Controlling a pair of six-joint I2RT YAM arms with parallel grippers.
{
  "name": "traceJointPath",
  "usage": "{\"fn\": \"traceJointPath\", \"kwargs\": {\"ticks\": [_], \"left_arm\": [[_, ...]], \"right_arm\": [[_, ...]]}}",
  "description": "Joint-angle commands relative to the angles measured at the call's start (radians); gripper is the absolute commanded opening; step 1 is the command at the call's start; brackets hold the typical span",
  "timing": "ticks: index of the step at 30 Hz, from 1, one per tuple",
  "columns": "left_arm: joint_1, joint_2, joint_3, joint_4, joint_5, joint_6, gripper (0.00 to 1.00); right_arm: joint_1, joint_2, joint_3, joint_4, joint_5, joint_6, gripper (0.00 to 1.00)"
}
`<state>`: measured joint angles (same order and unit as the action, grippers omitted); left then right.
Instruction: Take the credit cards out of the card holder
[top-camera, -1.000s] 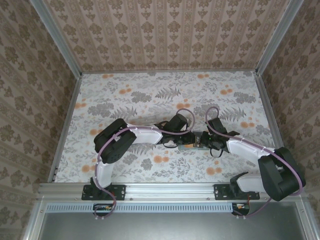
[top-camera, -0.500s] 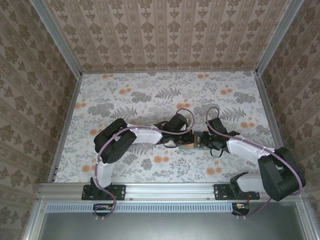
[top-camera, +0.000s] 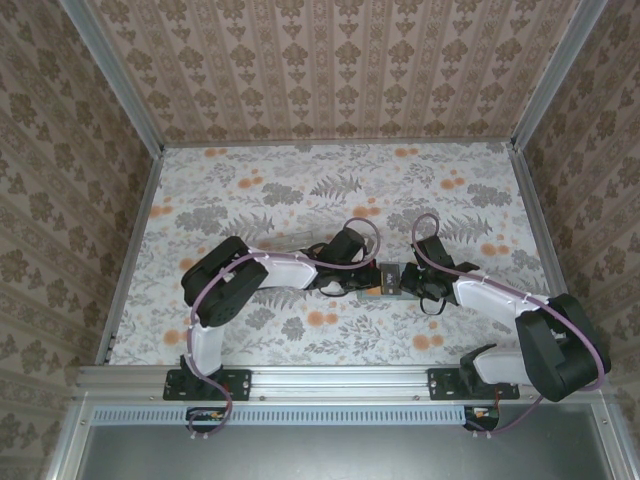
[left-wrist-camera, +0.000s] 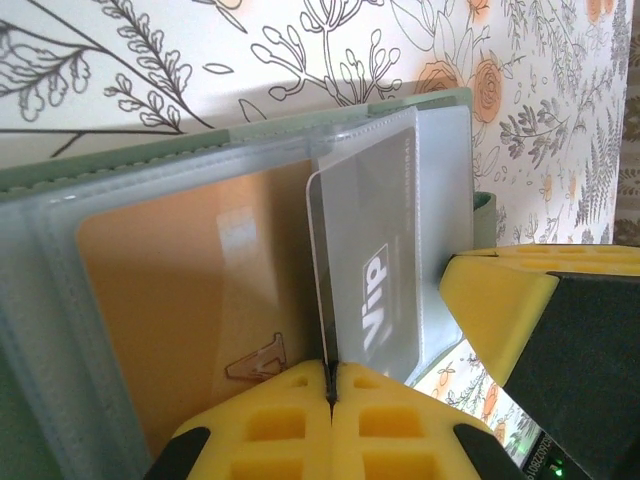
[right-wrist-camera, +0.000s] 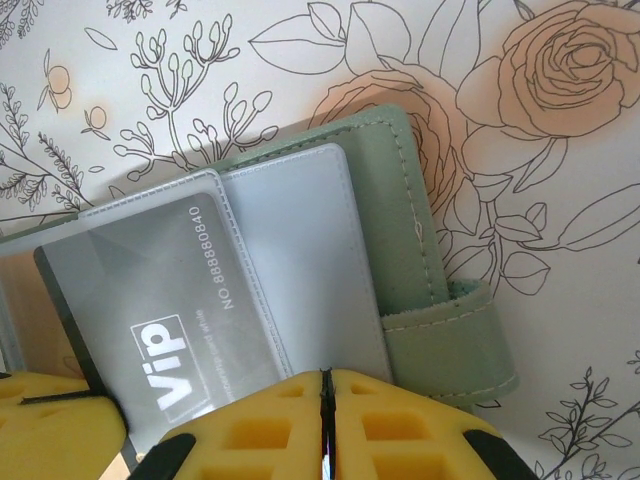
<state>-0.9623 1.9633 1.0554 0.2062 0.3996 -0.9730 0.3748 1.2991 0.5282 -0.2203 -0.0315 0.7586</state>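
The card holder lies open on the floral table between both grippers, its grey-green rim and strap in view. A tan-orange credit card sits inside a translucent pocket. A dark credit card marked "Vip" stands partly out of its pocket. My left gripper is shut on this card's near edge. My right gripper is slightly open at the holder's pocket edge beside the strap. One yellow finger of the right gripper shows to the right of the Vip card.
A clear plastic case lies just behind the left arm's forearm. Metal rails and patterned walls close the table in on three sides. Open floral cloth stretches behind the grippers.
My left gripper has closed on the Vip card's edge, and its wrist has shifted slightly back and left. The right arm has stayed put.
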Motion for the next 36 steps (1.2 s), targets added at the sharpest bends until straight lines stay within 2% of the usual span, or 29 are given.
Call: {"fn": "traceJointPath", "kwargs": {"ticks": [1,4,8,14,20,30,36], "left_arm": [[0.004,-0.019,-0.002,-0.008,0.013,-0.008,0.00],[0.002,-0.008,0.007,-0.005,0.017,-0.012,0.00],[0.002,0.001,0.012,-0.003,0.021,-0.015,0.00],[0.000,0.006,0.014,-0.001,0.022,-0.015,0.00],[0.001,0.006,0.013,-0.003,0.024,-0.015,0.00],[0.004,0.001,0.007,-0.013,0.020,-0.020,0.00],[0.014,-0.019,-0.019,-0.022,0.015,-0.021,0.00]], "right_arm": [[-0.003,-0.001,-0.006,-0.022,-0.009,-0.007,0.12],[0.000,-0.026,0.015,-0.037,-0.019,-0.029,0.09],[0.007,-0.040,0.052,-0.052,-0.029,-0.061,0.00],[0.020,0.032,0.102,-0.035,-0.071,-0.071,0.00],[0.031,0.126,0.115,-0.038,-0.041,-0.046,0.00],[0.026,0.118,0.072,-0.093,0.066,-0.007,0.00],[0.018,0.125,0.061,-0.089,0.070,-0.008,0.00]]}}
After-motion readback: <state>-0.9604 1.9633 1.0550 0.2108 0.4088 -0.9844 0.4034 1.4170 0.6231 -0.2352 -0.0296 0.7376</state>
